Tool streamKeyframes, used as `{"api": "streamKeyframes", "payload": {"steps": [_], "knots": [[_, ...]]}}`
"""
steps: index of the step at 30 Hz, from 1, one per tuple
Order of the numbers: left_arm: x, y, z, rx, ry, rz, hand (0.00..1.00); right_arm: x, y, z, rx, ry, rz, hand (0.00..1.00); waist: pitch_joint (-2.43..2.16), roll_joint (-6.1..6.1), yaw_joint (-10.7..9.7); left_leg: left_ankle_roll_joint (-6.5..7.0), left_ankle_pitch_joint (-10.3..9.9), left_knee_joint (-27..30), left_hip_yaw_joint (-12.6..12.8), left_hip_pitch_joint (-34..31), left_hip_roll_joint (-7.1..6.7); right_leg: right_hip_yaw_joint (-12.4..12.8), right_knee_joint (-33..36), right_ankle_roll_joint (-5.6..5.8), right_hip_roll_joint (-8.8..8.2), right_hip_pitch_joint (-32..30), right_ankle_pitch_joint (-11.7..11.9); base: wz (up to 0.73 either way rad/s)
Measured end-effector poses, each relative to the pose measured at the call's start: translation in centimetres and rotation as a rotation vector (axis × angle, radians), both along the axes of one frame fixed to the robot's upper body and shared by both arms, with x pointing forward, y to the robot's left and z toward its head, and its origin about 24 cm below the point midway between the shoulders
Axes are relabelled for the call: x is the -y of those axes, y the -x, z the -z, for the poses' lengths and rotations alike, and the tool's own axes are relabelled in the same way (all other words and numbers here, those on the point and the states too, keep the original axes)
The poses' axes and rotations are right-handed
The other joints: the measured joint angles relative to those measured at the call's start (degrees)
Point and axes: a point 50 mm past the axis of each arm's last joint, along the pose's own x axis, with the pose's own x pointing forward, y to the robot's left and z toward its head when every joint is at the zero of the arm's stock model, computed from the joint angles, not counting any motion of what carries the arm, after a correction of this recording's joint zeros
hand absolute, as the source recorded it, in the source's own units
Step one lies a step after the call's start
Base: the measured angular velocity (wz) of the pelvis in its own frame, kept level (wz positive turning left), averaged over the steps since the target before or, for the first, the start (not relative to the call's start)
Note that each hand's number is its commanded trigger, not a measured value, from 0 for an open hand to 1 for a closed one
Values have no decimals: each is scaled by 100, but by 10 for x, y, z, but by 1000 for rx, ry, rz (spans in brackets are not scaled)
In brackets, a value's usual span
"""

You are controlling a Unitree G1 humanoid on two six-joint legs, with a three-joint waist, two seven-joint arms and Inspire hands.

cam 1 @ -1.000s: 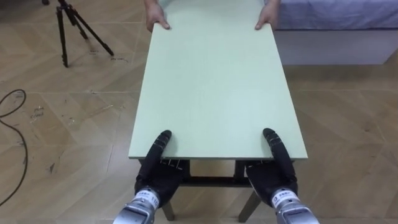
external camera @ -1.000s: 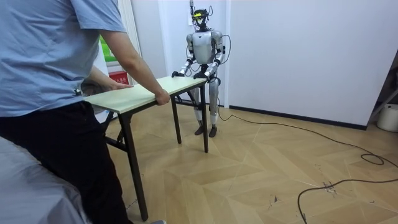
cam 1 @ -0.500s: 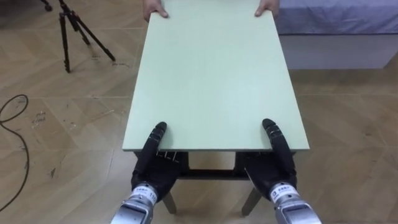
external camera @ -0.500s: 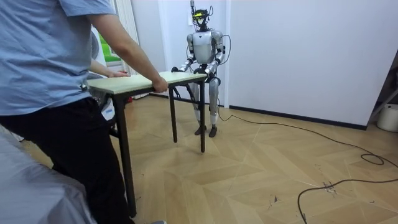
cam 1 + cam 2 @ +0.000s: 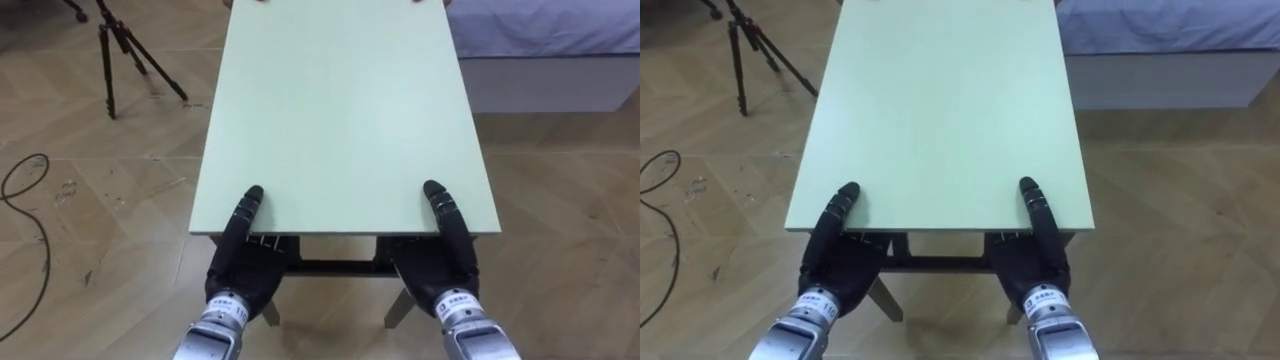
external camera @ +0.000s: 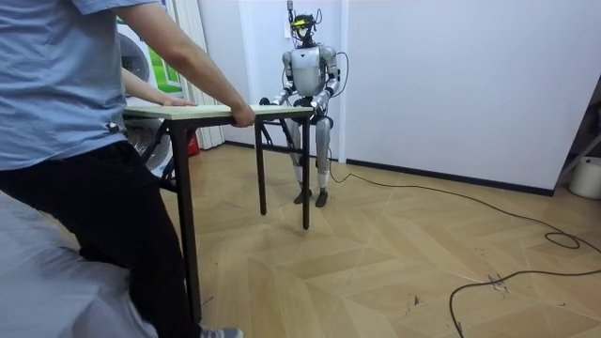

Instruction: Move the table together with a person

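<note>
Here's the table [image 5: 340, 110], running up the middle of the eye view from lower centre to the top edge, and in the room view it looks carried level, legs seemingly clear of the floor. The left hand [image 5: 238, 262] and the right hand [image 5: 438, 272] sit at the two near corners, low in the frame, each with a thumb laid flat on top of the board and the rest tucked underneath, so how firm the hold is I cannot tell. At the far end, on the room view's left, the person [image 6: 75, 141] has a hand [image 6: 242, 116] over the edge. The worry is the hold: if the person pulls faster than the robot steps, the board could slide out from under those thumbs and the near end drop. Watch the surroundings too. The tripod [image 5: 120, 50] stands in the upper left, near the table's left edge, and a drift that way could clip it. The bed [image 5: 540, 40] sits upper right, close to the person's legs, and a stumble there would jerk the table. The cable [image 5: 25, 200] loops at the left edge, a snag for a sidestep.
</note>
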Motion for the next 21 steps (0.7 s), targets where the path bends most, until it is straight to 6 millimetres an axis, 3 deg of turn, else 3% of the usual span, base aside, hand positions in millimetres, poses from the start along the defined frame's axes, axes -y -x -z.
{"api": "streamKeyframes", "payload": {"steps": [9,21], "knots": [[-1,16,-2,19,-7,-27,100,-3,7,-5,21,26,-25,100,3,-6,11,0,0,-3,4,-55,-3,5,4,0,-5,-59,0,0],[1,22,1,4,-7,-17,100,-2,15,-1,3,37,-13,100,25,-39,0,1,-1,-19,1,-74,-2,-1,8,0,2,-78,0,0]]}}
